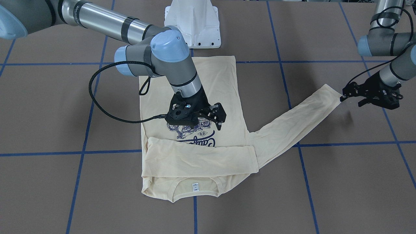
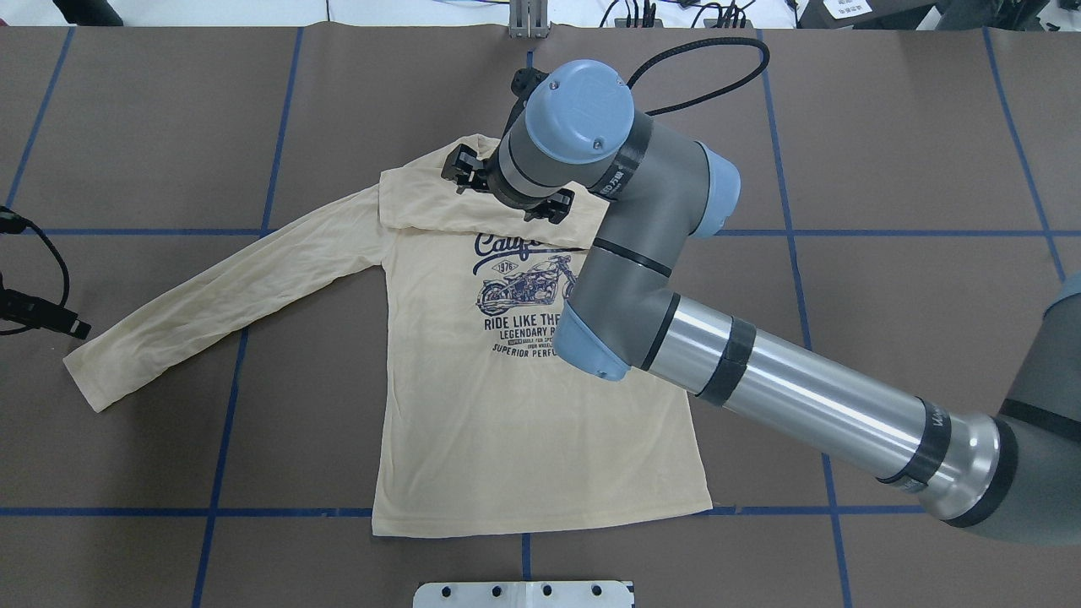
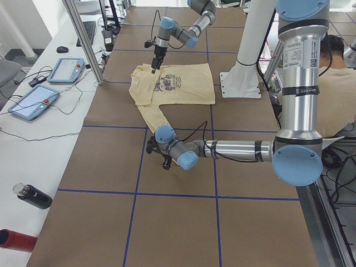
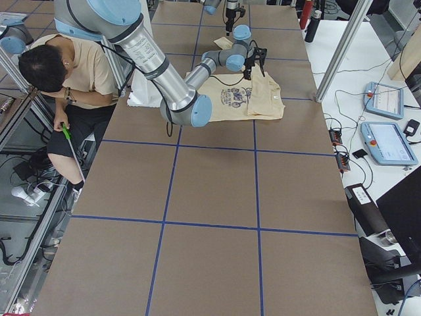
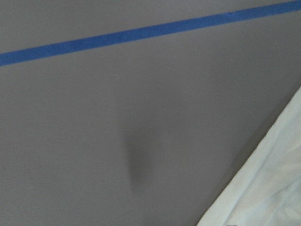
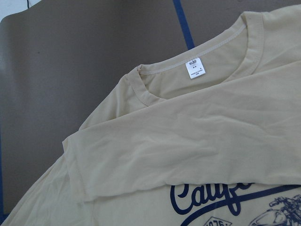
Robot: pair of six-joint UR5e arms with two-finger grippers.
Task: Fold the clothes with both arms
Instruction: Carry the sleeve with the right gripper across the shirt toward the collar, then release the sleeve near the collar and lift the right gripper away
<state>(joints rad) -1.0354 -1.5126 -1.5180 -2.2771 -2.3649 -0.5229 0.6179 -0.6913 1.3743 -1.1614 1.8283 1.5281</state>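
Observation:
The cream-yellow long-sleeved shirt (image 1: 208, 97) lies flat on the table, print up, with its neck label (image 1: 195, 186) showing. One sleeve (image 1: 201, 159) is folded across the chest just below the collar. The other sleeve (image 1: 299, 120) stretches out flat toward my left gripper. My right gripper (image 1: 219, 120) hangs open and empty just above the "California" print (image 2: 515, 279). My left gripper (image 1: 349, 99) is open, right at the cuff (image 1: 334, 92) of the outstretched sleeve and not holding it. The left wrist view shows only table and an edge of cloth (image 5: 268, 188).
The white pedestal base (image 1: 193, 22) stands at the table's robot side, behind the shirt's hem. Blue tape lines (image 1: 97, 152) grid the brown table. Beyond the far edge lie tablets (image 3: 33, 103) and a black bottle (image 3: 33, 196). A seated person (image 4: 66, 72) is beside the robot.

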